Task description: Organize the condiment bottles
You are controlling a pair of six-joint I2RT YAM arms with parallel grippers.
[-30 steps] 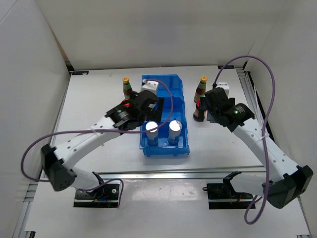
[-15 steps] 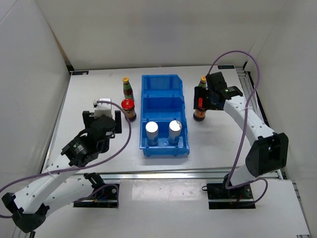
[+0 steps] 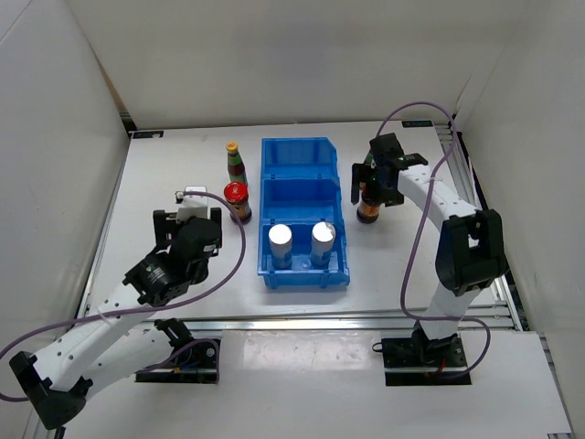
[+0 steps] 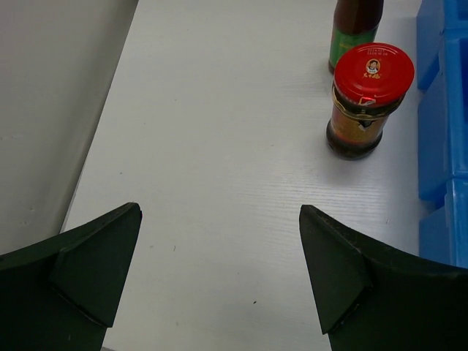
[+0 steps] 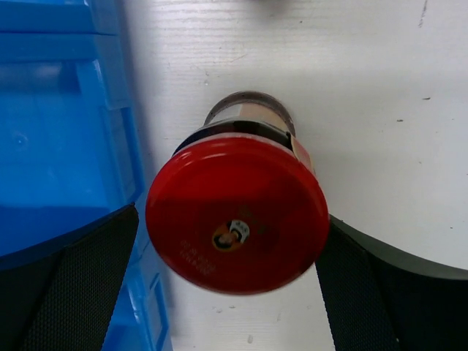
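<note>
Where the right gripper point(image 5: 232, 219) hangs over the white surface point(image 3: 183, 174), its fingers are spread wide, one on each side of the right jar point(image 3: 368, 211). Whether they touch its red lid cannot be told.

- Right jar: dark, red-lidded, upright on the surface, just right of the blue bin point(image 3: 303, 276), level with its middle compartment.
- Left gripper point(image 4: 219, 212): fingers wide apart, holding nothing, above bare surface, near and left of the left jar point(image 4: 369, 99).
- Left jar: dark, red-lidded, upright on the surface, just left of the blue bin, beside its middle compartment.
- Slim bottle point(image 3: 235, 163): yellow cap, green-red label, upright, just on the far side of the left jar.
- Left cylinder point(image 3: 281, 240) and right cylinder point(image 3: 323, 236): white, silver-topped, upright, side by side in the near compartment of the blue bin.
</note>
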